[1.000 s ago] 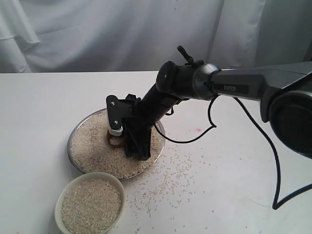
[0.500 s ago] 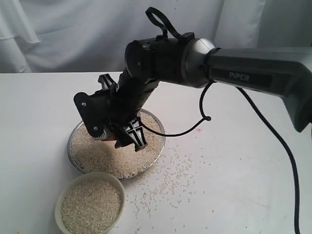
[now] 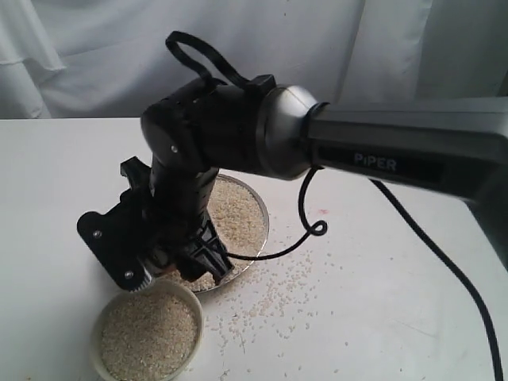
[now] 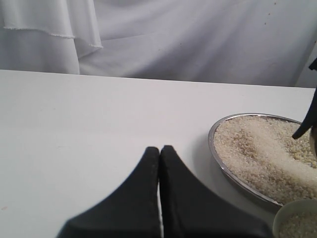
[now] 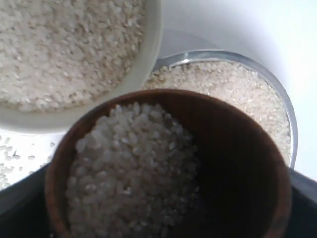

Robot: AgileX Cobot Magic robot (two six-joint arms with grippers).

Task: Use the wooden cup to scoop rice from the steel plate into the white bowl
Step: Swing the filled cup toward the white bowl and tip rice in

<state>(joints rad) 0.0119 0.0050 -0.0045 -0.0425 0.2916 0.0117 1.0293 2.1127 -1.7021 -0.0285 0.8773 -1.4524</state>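
Observation:
My right gripper [image 3: 168,260] is shut on the wooden cup [image 5: 237,148], its dark fingers [image 5: 303,198] on either side of it. The reddish-brown cup is partly filled with rice [image 5: 133,168] and hangs over the near edge of the steel plate [image 3: 262,226], just beside the white bowl [image 3: 95,337]. The bowl's rim [image 5: 148,59] lies right in front of the cup, and the bowl is nearly full of grains [image 3: 149,333]. More rice [image 3: 238,214] covers the plate. My left gripper [image 4: 159,148] is shut and empty, well above bare table beside the plate [image 4: 214,148].
Loose grains [image 3: 278,294] are scattered on the white table to the right of the plate and bowl. A black cable [image 3: 305,230] loops down from the right arm over the plate's right side. White cloth hangs behind the table.
The right gripper has lifted the cup out of the plate's rice and swung it toward the near left, to the edge by the white bowl. The arm's wrist has rotated.

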